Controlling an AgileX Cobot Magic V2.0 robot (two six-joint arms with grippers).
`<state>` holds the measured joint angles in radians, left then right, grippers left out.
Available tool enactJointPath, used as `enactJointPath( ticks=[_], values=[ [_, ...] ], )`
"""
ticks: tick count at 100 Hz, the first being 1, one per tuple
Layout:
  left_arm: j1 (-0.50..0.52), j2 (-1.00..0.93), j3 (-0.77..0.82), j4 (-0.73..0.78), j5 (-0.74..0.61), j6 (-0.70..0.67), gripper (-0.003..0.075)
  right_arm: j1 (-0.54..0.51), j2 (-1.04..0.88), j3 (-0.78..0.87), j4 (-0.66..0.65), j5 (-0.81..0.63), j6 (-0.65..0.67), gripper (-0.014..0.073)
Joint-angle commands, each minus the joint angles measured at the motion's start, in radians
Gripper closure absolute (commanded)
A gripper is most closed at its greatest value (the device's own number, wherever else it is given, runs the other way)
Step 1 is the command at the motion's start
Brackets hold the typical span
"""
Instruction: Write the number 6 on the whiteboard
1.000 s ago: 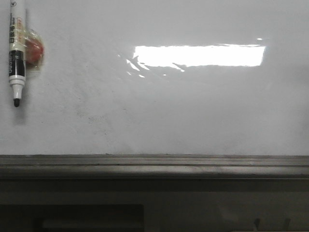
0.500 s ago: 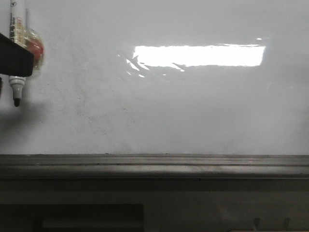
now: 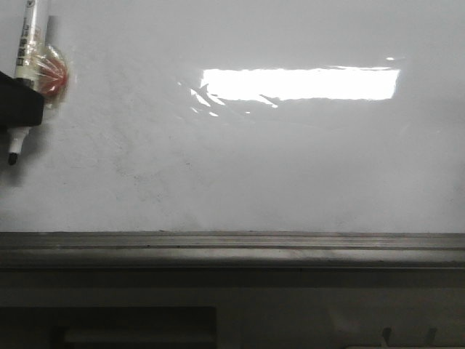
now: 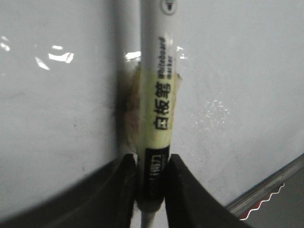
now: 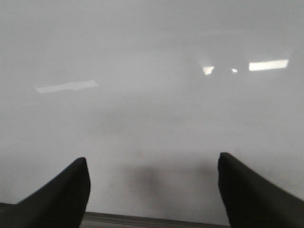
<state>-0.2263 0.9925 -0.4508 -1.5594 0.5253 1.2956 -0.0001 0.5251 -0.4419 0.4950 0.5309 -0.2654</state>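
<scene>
- The whiteboard (image 3: 290,167) fills the front view, glossy with faint grey smudges and a bright rectangular glare patch (image 3: 299,83) high up, right of the middle
- A grey metal ledge (image 3: 232,251) runs along its lower edge
- No drawn stroke of a number 6 shows on the board
- At the board's upper left corner a marker (image 3: 25,51) sits tip down, slightly tilted, with clear tape and something red (image 3: 52,76) beside its barrel
- The left gripper (image 4: 151,183) has its dark fingers (image 4: 126,190) closed on the marker's lower barrel, just above the nib
- The right gripper (image 5: 152,190) faces bare board, its two fingers (image 5: 61,194) spread wide with nothing between them
</scene>
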Motion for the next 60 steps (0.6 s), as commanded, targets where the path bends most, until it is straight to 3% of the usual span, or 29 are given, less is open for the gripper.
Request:
enactJointPath(
  ticks=[1, 15, 42, 60],
  values=[
    [-0.008, -0.007, -0.032, -0.047, 0.052, 0.040, 0.0741, -0.007, 0.013, -0.039, 0.017, -0.049, -0.011, 0.0085],
    [-0.008, -0.021, -0.061, 0.029, 0.110, 0.054, 0.0741, 0.012, 0.015, -0.039, 0.085, -0.015, -0.060, 0.0085],
    [-0.056, -0.030, -0.226, 0.397, 0.248, -0.090, 0.0741, 0.101, 0.196, -0.146, 0.545, 0.223, -0.504, 0.0144],
    [-0.201, -0.026, -0.302, 0.574, 0.237, -0.170, 0.0741, 0.161, 0.399, -0.332, 0.576, 0.399, -0.552, 0.0157]
  ],
)
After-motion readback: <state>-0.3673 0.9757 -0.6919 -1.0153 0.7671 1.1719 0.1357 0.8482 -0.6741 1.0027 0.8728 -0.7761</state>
